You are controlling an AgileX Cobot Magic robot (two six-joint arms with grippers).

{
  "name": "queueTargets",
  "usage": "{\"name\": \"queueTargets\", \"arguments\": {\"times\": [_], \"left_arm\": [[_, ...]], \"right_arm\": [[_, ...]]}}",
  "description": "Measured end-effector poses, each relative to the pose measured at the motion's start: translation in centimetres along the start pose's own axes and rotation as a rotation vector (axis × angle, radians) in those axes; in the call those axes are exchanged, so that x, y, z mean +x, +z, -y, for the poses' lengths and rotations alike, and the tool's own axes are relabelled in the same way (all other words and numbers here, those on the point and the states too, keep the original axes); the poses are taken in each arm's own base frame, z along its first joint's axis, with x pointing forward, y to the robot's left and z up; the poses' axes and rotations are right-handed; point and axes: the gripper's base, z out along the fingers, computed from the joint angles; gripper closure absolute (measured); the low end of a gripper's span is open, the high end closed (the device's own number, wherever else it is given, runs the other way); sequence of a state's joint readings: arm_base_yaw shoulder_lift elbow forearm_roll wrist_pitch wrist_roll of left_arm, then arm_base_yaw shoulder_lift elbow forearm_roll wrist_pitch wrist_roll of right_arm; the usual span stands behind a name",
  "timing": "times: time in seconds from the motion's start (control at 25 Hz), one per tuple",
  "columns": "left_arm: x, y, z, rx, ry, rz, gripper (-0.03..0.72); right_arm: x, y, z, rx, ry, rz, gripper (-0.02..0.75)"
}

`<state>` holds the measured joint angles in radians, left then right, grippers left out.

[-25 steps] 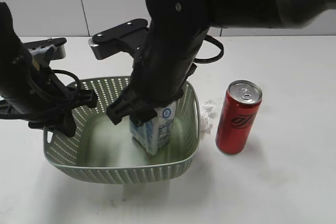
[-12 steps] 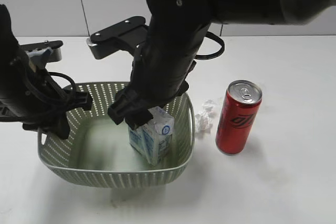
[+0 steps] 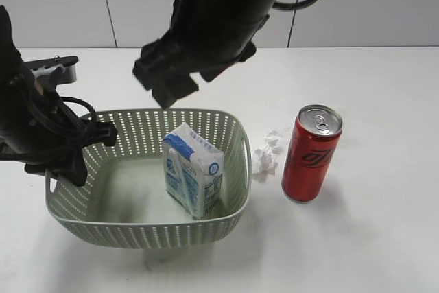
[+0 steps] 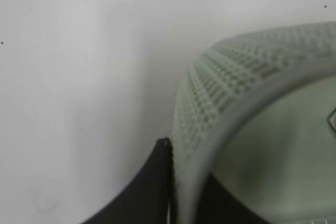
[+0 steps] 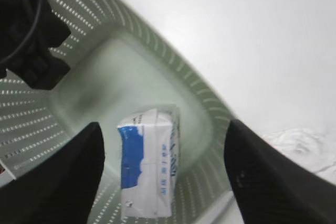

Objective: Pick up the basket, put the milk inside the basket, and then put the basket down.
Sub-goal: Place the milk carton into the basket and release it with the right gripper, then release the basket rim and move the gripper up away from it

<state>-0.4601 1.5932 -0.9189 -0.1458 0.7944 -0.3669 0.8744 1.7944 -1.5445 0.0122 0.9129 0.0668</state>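
The pale green basket [image 3: 137, 221] is at the front left of the table. My left gripper [image 3: 66, 167] is shut on its left wall; in the left wrist view the basket wall [image 4: 231, 77] runs between my black fingers [image 4: 155, 182]. I cannot tell whether the basket's bottom touches the table. The white and blue milk [image 3: 193, 178] stands upright inside the basket, right of its middle. My right gripper [image 3: 164, 86] is open and empty, well above the basket. In the right wrist view the milk [image 5: 149, 166] lies below my spread right gripper [image 5: 164, 127], free of both fingers.
A tall red soda can [image 3: 312, 154] stands right of the basket. A crumpled white paper [image 3: 267, 152] lies between can and basket, and also shows in the right wrist view [image 5: 304, 140]. A white wall closes the back.
My right gripper has let go of the milk and risen well above the basket. The milk now stands free inside. The basket has shifted left with my left gripper.
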Motion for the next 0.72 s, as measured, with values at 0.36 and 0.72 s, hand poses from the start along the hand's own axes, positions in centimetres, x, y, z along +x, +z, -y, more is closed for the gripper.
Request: {"name": "queueTargets", "arguments": {"times": [0.36,0.72], "left_arm": [[0.2,0.0,0.0,-0.004,-0.003,-0.020,0.683],[0.2,0.0,0.1,0.007,-0.015,-0.025,0.683]], "right_arm": [[0.2,-2.7,10.8,0.130,0.200,-0.025,0.176],[5.7,-6.0,24.5,0.305,0.513,-0.068,0.176]]}}
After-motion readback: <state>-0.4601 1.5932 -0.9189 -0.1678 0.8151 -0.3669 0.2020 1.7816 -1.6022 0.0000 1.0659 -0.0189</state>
